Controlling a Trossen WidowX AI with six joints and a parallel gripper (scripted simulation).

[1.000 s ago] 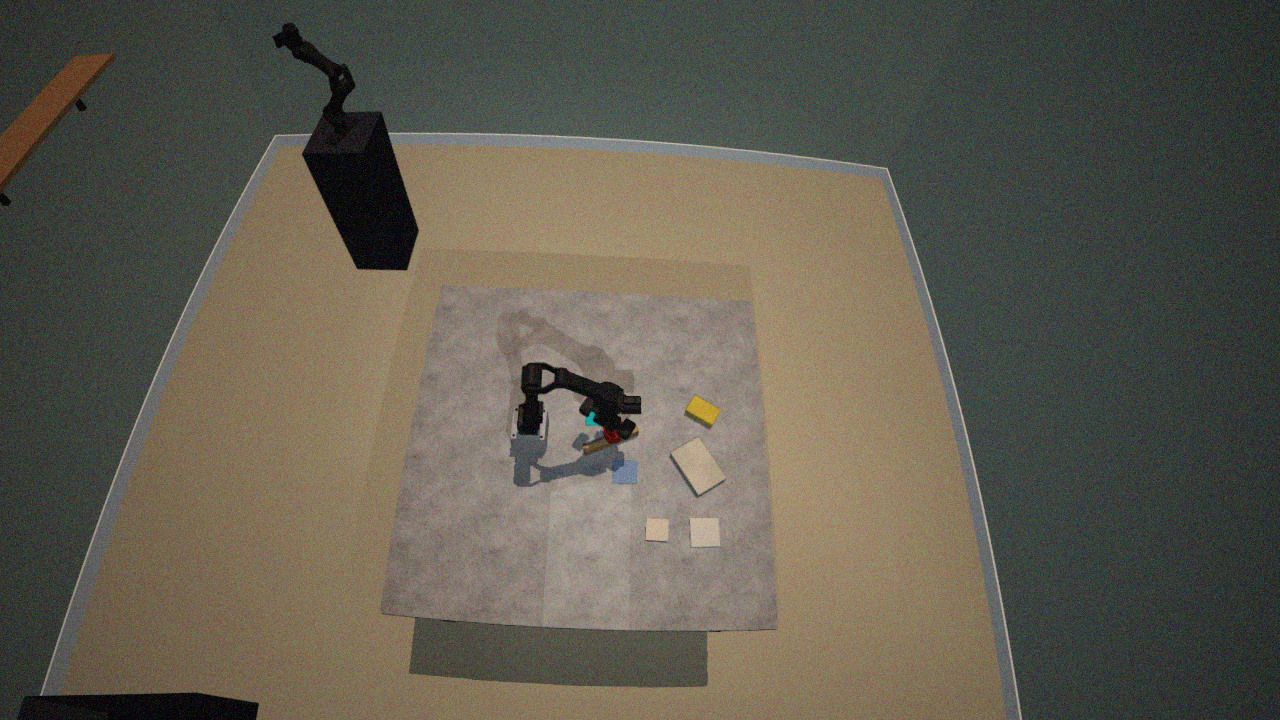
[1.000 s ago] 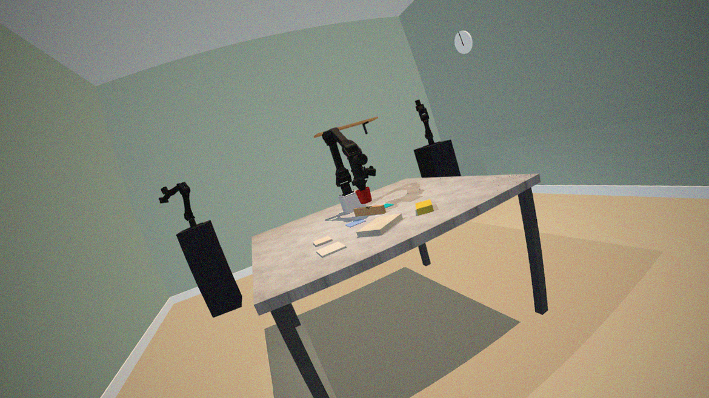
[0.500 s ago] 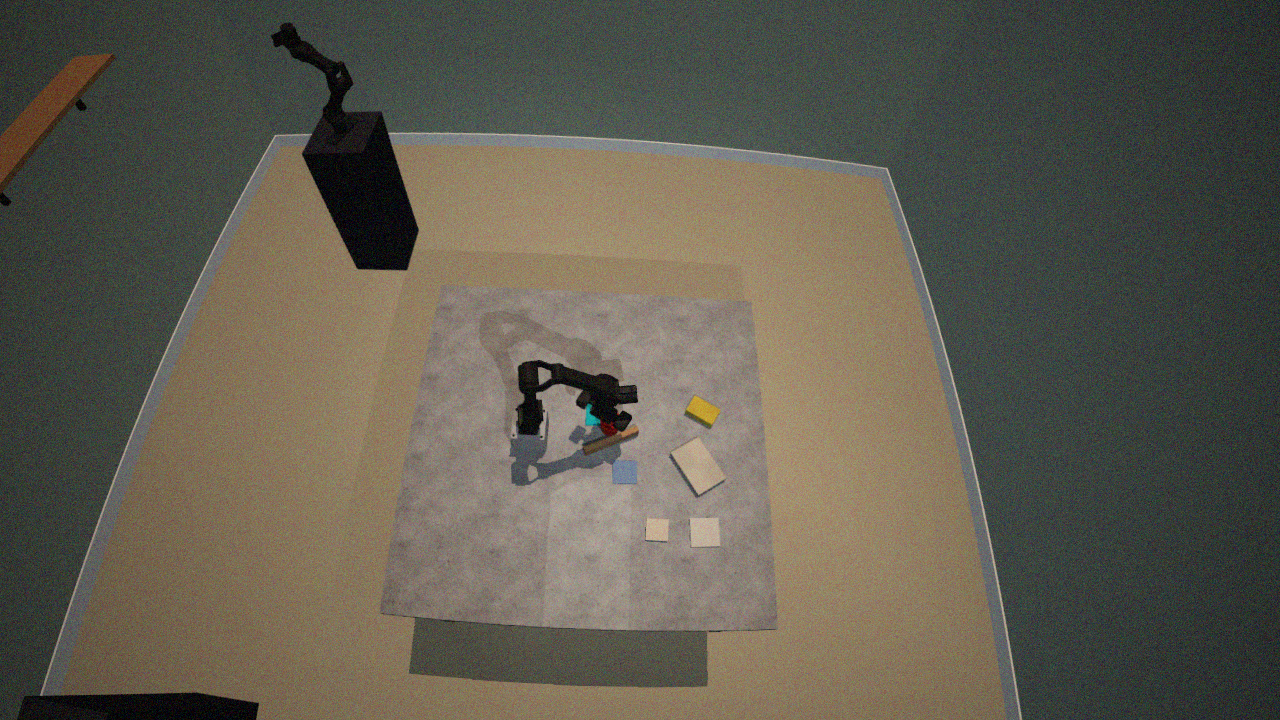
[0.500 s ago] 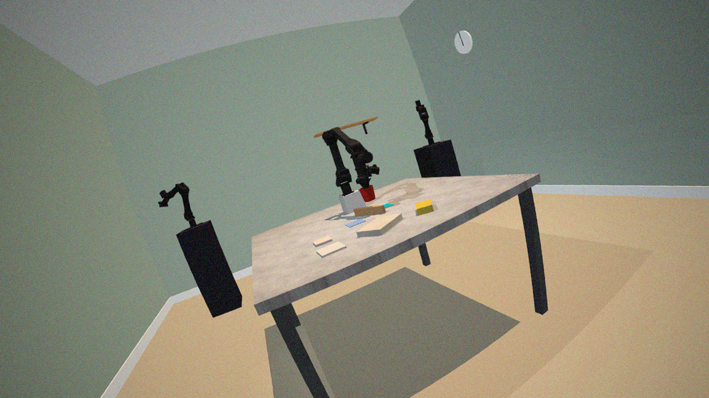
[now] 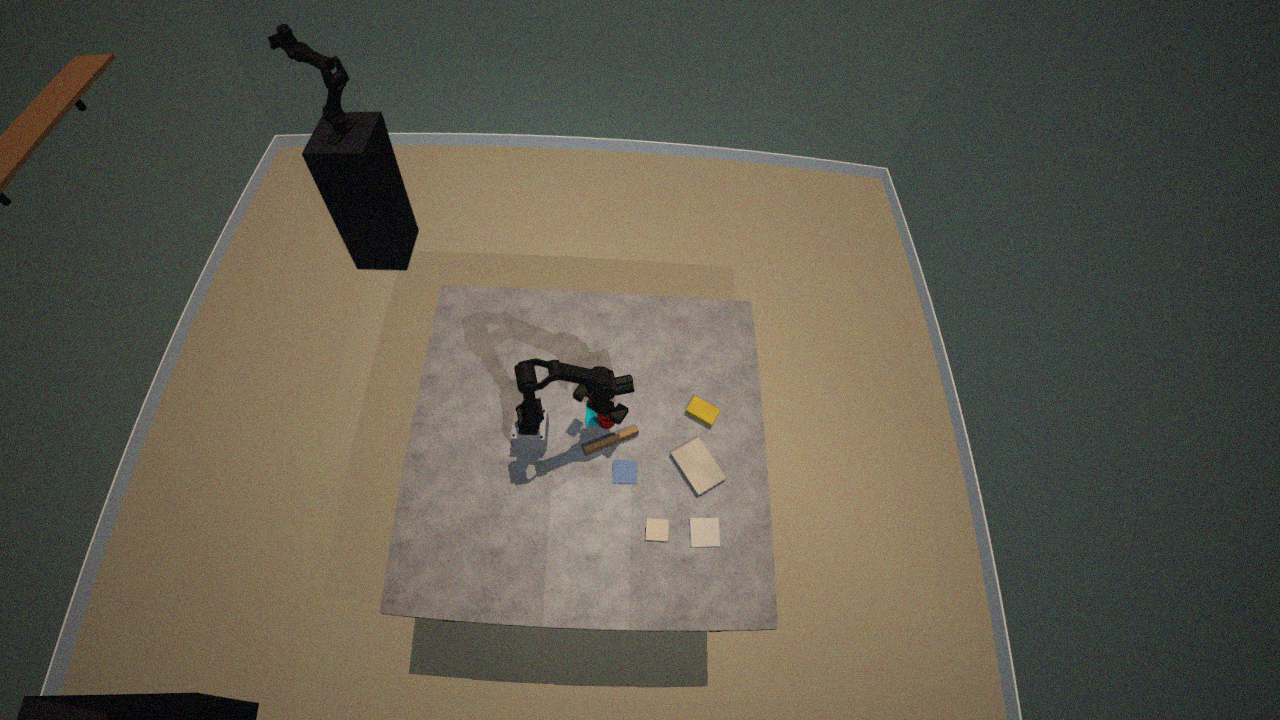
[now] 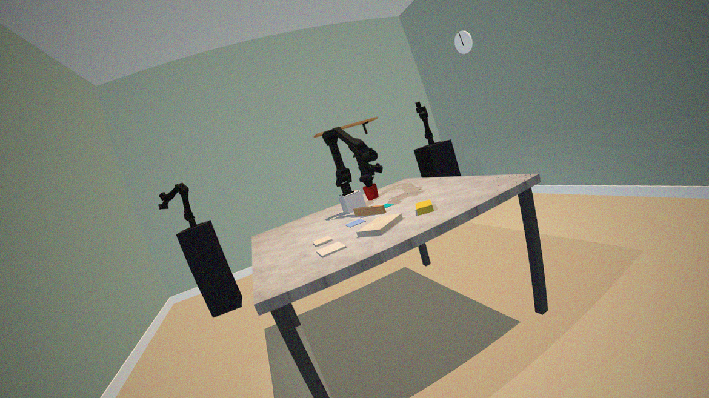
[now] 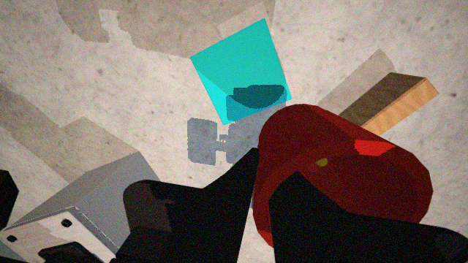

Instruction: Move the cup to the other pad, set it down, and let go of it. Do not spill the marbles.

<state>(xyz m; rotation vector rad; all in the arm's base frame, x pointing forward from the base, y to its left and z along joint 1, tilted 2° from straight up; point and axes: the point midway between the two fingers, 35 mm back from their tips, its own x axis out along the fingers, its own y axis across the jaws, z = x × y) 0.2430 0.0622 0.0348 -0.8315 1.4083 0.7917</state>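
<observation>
My gripper (image 7: 262,155) (image 5: 608,408) (image 6: 369,182) is shut on the wall of the red cup (image 7: 340,172) (image 5: 605,419) (image 6: 370,191) and holds it upright, a little above the table. A yellow marble (image 7: 322,162) shows inside the cup. The teal pad (image 7: 238,62) (image 5: 589,417) (image 6: 387,205) lies flat just beside and below the cup, and the cup's shadow falls on its near corner. The pale blue pad (image 5: 624,471) (image 6: 355,223) lies further off, beyond a wooden block (image 5: 610,439) (image 6: 369,210) (image 7: 395,106).
The arm's grey base (image 7: 99,193) (image 6: 350,201) stands close by on the grey table (image 5: 501,537) (image 6: 481,191). A yellow block (image 5: 702,410) (image 6: 424,207), a beige slab (image 5: 698,465) (image 6: 380,224) and two small beige tiles (image 5: 657,530) (image 5: 704,531) lie on the table.
</observation>
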